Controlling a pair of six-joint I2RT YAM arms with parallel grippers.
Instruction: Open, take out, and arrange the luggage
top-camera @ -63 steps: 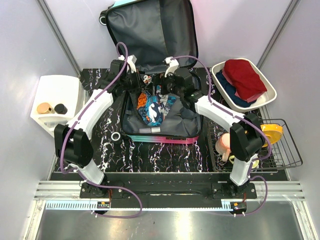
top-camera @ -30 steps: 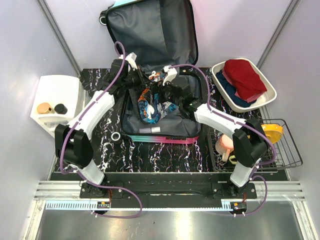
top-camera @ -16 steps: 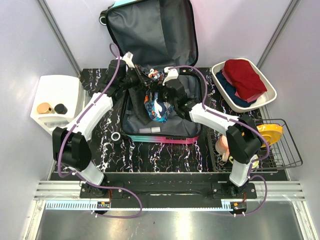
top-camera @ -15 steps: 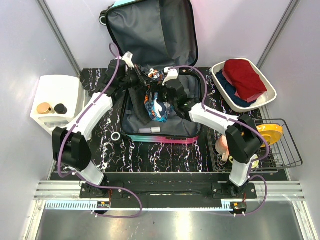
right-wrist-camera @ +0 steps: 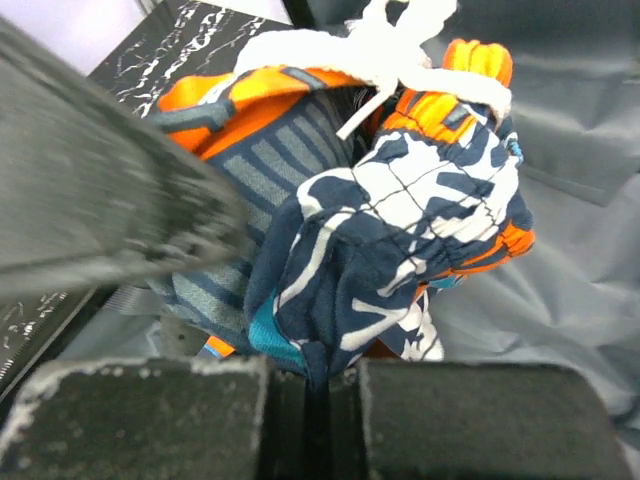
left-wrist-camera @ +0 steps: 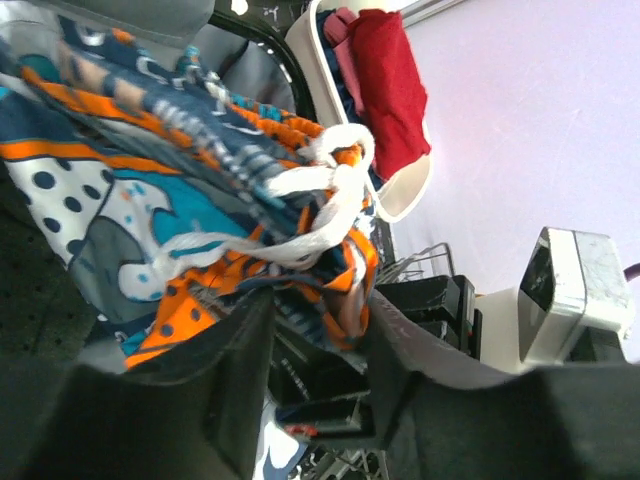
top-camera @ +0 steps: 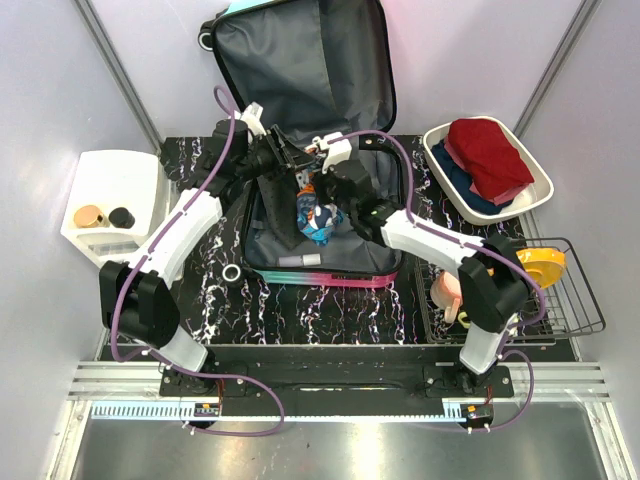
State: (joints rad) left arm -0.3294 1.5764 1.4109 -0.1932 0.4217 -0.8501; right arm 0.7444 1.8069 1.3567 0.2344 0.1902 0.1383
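Note:
The luggage (top-camera: pixel 268 250) lies open on the table, its lid (top-camera: pixel 300 60) leaning back against the wall and grey lining showing (right-wrist-camera: pixel 570 190). Above its base hangs a pair of navy, orange and white patterned shorts (top-camera: pixel 314 212) with a white drawstring (left-wrist-camera: pixel 320 190). My right gripper (top-camera: pixel 324 186) is shut on them, and a navy fold is pinched between its pads (right-wrist-camera: pixel 315 375). Just to the left, my left gripper (top-camera: pixel 294 160) has its jaws apart (left-wrist-camera: pixel 318 305), with an orange edge of the shorts (left-wrist-camera: pixel 150 200) hanging into the gap.
A white tub (top-camera: pixel 541 189) at the back right holds red and navy clothes. A wire basket (top-camera: pixel 588 300) with yellow and pink items stands at the right. A white shelf (top-camera: pixel 110 175) with two small caps stands at the left. A small ring (top-camera: pixel 232 272) lies on the table.
My right gripper has shut on the shorts and my left gripper's jaws have come apart. The shorts now hang bunched and higher over the luggage, and both grippers have shifted slightly to the right.

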